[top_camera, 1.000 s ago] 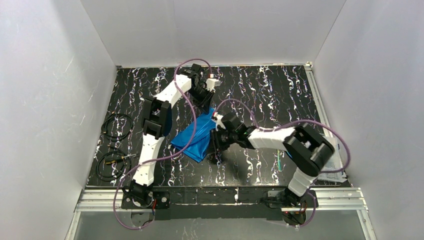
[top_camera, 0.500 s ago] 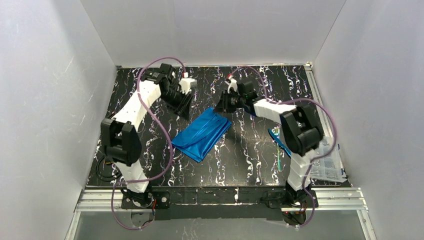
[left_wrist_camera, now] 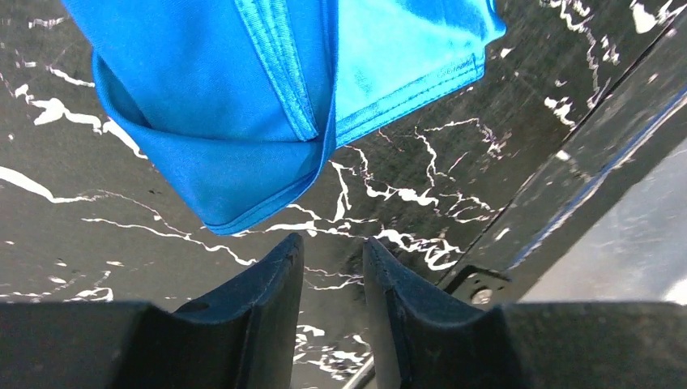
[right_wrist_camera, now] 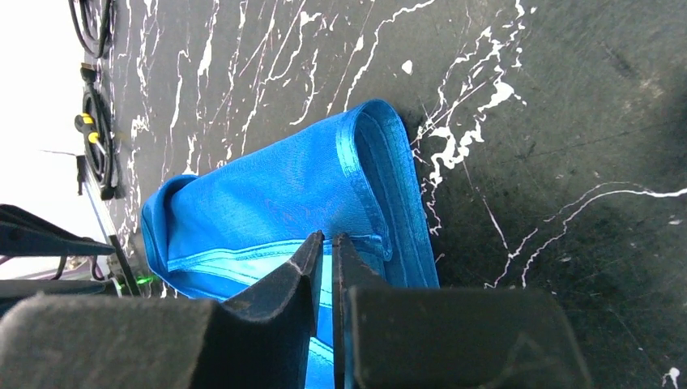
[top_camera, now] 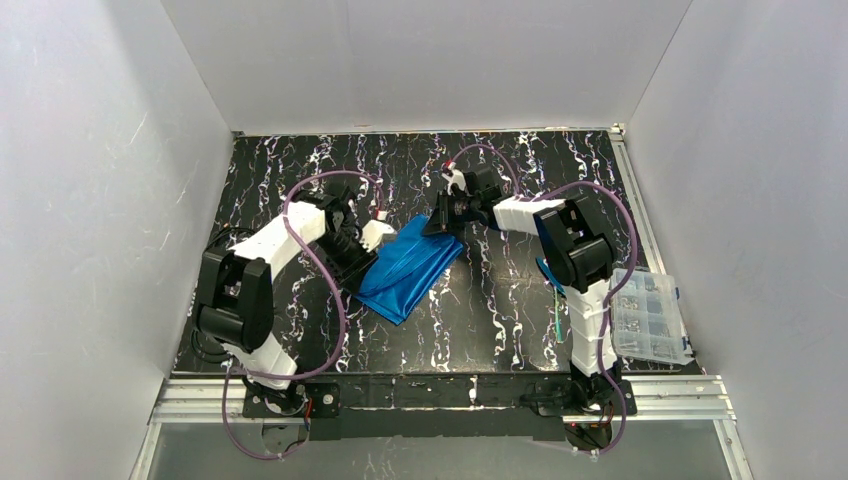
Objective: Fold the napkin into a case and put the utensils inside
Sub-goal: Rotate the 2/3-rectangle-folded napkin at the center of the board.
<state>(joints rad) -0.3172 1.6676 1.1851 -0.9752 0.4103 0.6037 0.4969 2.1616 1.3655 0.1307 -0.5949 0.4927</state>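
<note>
The bright blue napkin (top_camera: 405,268) lies folded into a long layered strip, a rough case shape, in the middle of the black marbled table. My left gripper (top_camera: 366,243) sits at its left edge. In the left wrist view that gripper (left_wrist_camera: 332,253) is open a little, with nothing between the fingers (left_wrist_camera: 279,275) and the napkin's folded corner (left_wrist_camera: 235,121) just beyond the tips. My right gripper (top_camera: 445,214) is at the far right corner. In the right wrist view it (right_wrist_camera: 326,239) is closed to a thin slit on the napkin's (right_wrist_camera: 267,194) stitched hem. The utensils (top_camera: 557,325) lie beside the right arm.
A clear compartment box (top_camera: 650,318) stands at the right edge of the table (top_camera: 500,320). Black cable coils (right_wrist_camera: 96,134) lie at the left side. White walls close in on three sides.
The left arm swung from the back of the table down to the napkin's left edge, its jaws slightly wider. The right gripper went from the napkin's near side to its far corner and closed.
</note>
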